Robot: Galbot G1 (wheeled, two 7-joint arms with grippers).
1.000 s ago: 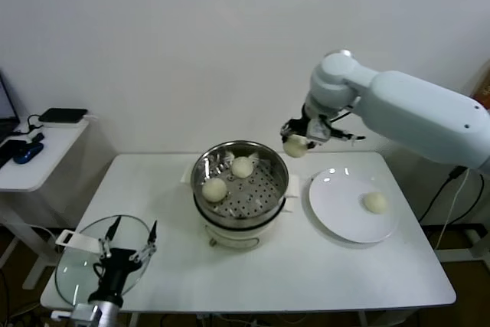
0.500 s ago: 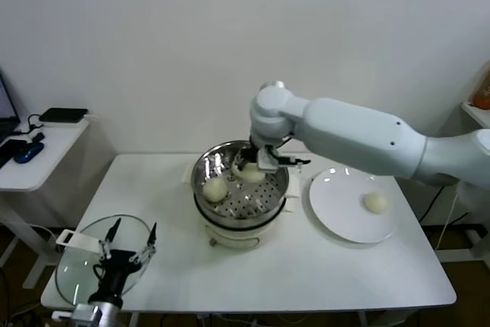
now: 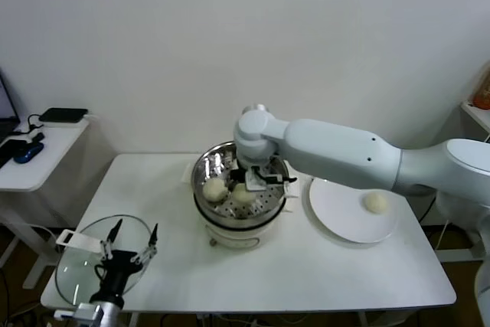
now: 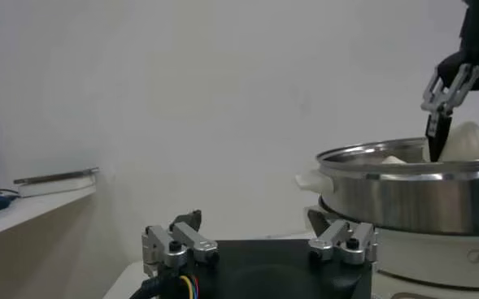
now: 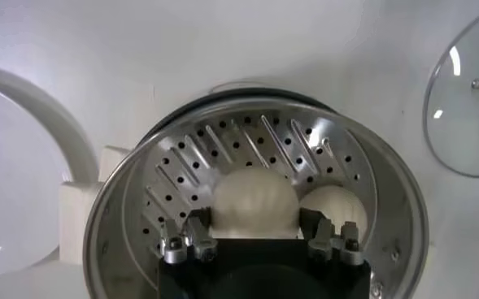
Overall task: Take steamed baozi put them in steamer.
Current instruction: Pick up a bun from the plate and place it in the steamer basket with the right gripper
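Observation:
My right gripper (image 3: pixel 255 180) reaches down inside the steamer (image 3: pixel 197 181), shut on a steamed baozi (image 3: pixel 243 194) that sits low over the perforated floor. In the right wrist view that baozi (image 5: pixel 254 201) fills the gap between the fingers (image 5: pixel 197 227), both touching its sides. Another baozi (image 3: pixel 214 188) lies beside it in the steamer (image 5: pixel 385 183). One more baozi (image 3: pixel 375 202) rests on the white plate (image 3: pixel 337 206) to the right. My left gripper (image 3: pixel 126 247) hangs open and idle over the glass lid, far from the steamer.
The clear glass lid (image 3: pixel 80 266) lies at the table's front left corner. The steamer stands on its cream pot base (image 4: pixel 434 256) mid-table. A side table (image 3: pixel 38 151) with dark devices stands at the far left.
My right arm swung left from beside the steamer with the baozi and lowered it into the basket, next to the bun on the left. The left arm stayed still.

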